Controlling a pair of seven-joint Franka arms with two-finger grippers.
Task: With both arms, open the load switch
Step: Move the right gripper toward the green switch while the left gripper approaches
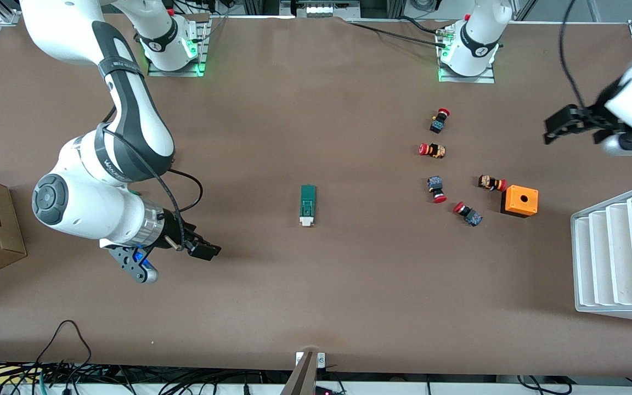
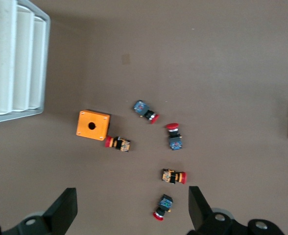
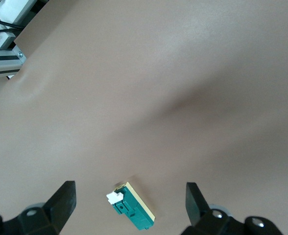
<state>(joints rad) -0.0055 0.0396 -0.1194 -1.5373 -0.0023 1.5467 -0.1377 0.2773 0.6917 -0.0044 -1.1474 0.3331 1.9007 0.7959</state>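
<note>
Front view: the load switch [image 1: 308, 205] lies flat mid-table, white end toward the camera — touching nothing. My right gripper [image 1: 202, 248] hovers toward the right arm's end from it, fingers spread, holding nothing. My left gripper [image 1: 560, 127] hangs spread too, well apart from it — over 5 push buttons [image 2: 146, 111].

The tabletop [image 1: 316, 307] wears a matt brown covering, perhaps paper or cloth. The load switch [image 1: 308, 204] looks like smooth plastic, as does the orange box [image 1: 520, 201]. The arms [image 1: 129, 104] have glossy white shells.
</note>
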